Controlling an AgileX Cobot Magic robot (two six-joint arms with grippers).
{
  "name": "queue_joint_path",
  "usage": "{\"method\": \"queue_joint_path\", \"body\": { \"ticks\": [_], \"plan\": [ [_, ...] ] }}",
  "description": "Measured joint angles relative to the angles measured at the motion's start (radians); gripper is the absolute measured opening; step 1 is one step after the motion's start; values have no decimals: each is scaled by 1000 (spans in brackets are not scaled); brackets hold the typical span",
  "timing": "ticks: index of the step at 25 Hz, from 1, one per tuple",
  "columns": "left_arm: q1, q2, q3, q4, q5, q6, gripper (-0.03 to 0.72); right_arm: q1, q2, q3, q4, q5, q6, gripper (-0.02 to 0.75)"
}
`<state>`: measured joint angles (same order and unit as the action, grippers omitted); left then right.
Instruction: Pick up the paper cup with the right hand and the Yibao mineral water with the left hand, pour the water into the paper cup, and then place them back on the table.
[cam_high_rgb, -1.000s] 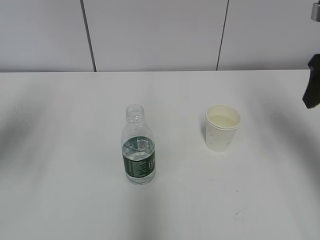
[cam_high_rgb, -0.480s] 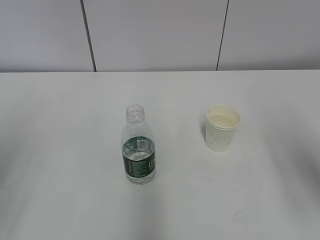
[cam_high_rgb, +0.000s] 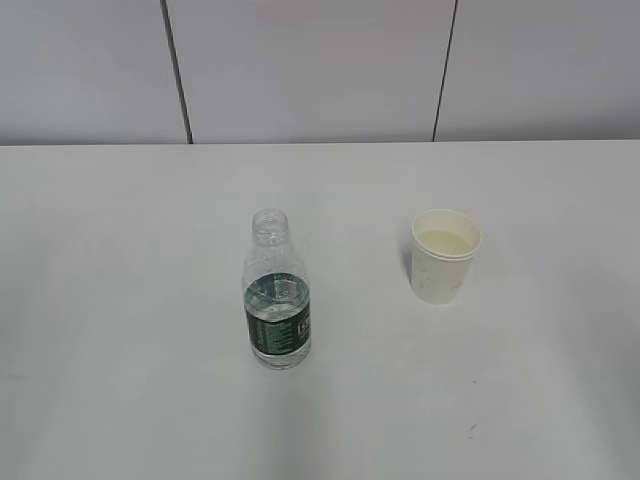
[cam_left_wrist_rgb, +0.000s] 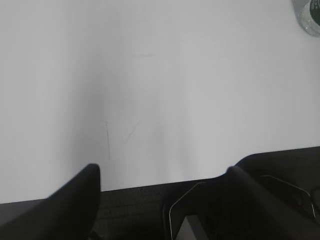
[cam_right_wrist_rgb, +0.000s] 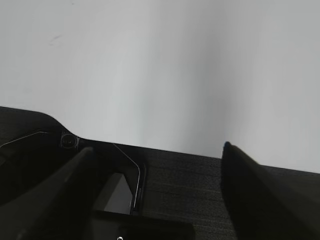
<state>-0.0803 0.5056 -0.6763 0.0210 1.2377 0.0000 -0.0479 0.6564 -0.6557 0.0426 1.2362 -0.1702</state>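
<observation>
The Yibao mineral water (cam_high_rgb: 276, 292), a small clear capless bottle with a dark green label, stands upright on the white table (cam_high_rgb: 120, 300), left of centre. A sliver of it shows at the top right of the left wrist view (cam_left_wrist_rgb: 310, 17). The off-white paper cup (cam_high_rgb: 445, 255) stands upright to its right. Neither arm shows in the exterior view. My left gripper (cam_left_wrist_rgb: 162, 172) is open and empty over the table's near edge. My right gripper (cam_right_wrist_rgb: 157, 150) is open and empty, also over the table's edge. The cup is out of the right wrist view.
A grey panelled wall (cam_high_rgb: 320, 70) runs behind the table. Dark equipment lies below the table's edge in the left wrist view (cam_left_wrist_rgb: 210, 210) and in the right wrist view (cam_right_wrist_rgb: 125, 195). Faint scratches mark the tabletop (cam_left_wrist_rgb: 107, 140).
A black arm part at the right edge of the exterior view one second ago has left the view. Bottle and cup have not moved.
</observation>
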Motion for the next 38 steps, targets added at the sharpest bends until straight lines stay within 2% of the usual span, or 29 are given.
{"method": "queue_joint_path", "body": {
  "ticks": [7,11,16,22,31,38],
  "plan": [
    [0,-120,72,-21,-35,0,469,0,-161,126,-4,0,0,594],
    [0,-156,131,-68,-71,0,469,0,-220,132,-4,-7,0,595],
    [0,-195,159,-73,-131,0,469,0,-301,137,10,-28,-2,595],
    [0,-261,166,-73,-133,0,469,0,-419,166,42,-79,0,595],
    [0,-505,166,-73,-129,0,469,0,-651,170,51,-85,2,594],
    [0,-524,165,-73,-127,0,469,0,-675,170,54,-85,23,594]
  ]
}}
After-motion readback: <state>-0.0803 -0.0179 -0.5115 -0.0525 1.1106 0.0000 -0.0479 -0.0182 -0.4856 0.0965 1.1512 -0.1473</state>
